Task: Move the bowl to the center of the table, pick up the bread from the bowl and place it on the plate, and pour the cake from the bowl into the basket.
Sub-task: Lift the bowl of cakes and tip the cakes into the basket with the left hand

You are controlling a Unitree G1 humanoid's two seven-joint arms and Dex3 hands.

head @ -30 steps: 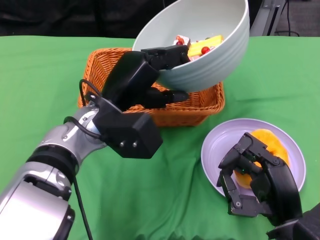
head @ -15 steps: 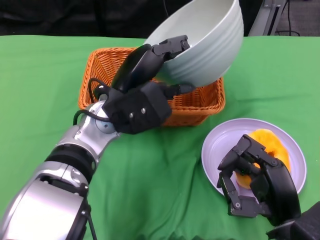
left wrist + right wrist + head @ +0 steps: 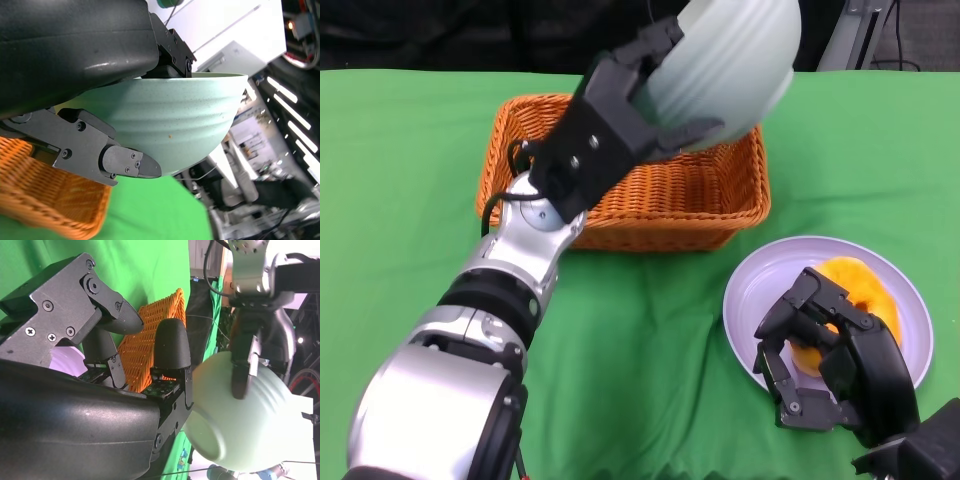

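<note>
Pale green, the bowl [image 3: 725,70] is gripped at its rim by your left hand [image 3: 610,130] and tipped steeply over the far side of the wicker basket [image 3: 630,205]. Your right hand [image 3: 825,365] hovers over the lilac plate [image 3: 760,290], near right, fingers loosely curled above the bread [image 3: 860,290], clasping nothing.

Showing pale mint green with faint ribbed bands on the bowl [image 3: 735,70], woven orange wicker on the basket [image 3: 665,205], and bright green cloth across the table [image 3: 410,180]. Glowing yellow-orange on the bread [image 3: 855,295], resting against the soft lilac of the plate [image 3: 765,290]. Gleaming matte black on the left hand [image 3: 610,130] and right hand [image 3: 830,365], with brushed silver along the forearm [image 3: 470,340].
</note>
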